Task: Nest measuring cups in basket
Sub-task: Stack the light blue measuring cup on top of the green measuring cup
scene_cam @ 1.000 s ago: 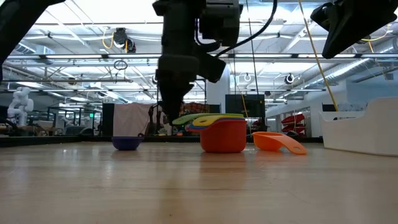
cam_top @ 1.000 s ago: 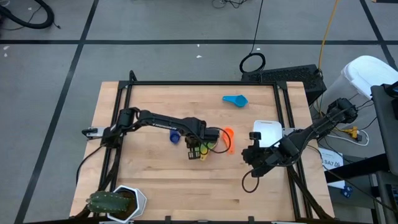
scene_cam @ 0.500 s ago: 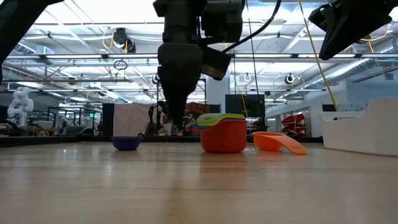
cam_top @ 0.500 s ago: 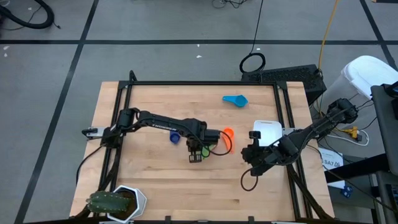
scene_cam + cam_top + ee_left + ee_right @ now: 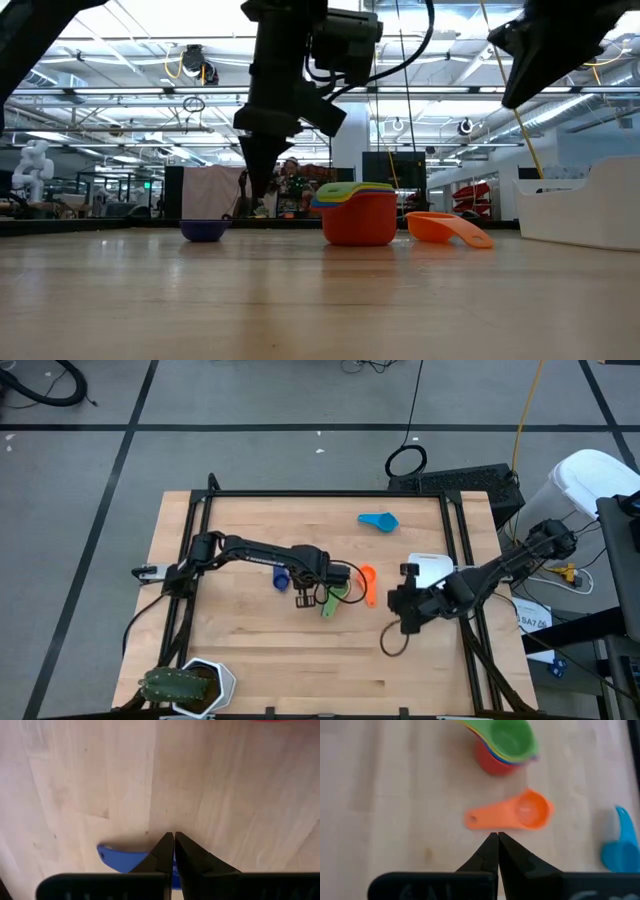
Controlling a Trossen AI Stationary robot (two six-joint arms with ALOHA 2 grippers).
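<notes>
Fingers, left gripper [image 5: 304, 598]: pressed together, empty, above the table [image 5: 230, 530] near its middle.
Dark blue cup [image 5: 282, 579]: just left of that gripper.
Nested stack [image 5: 356, 216]: red cup outermost, green cup [image 5: 511, 737] innermost, beside the left gripper.
Orange cup [image 5: 367, 581]: lying loose, right of the stack.
Light blue cup [image 5: 379, 520]: alone toward the far edge.
Fingers, right gripper [image 5: 405, 622]: closed, empty, raised.
Basket [image 5: 431, 572]: right edge of table, partly under the right arm.

two dark jointed arms [image 5: 255, 551]; tapered black fingers [image 5: 162, 852]
</notes>
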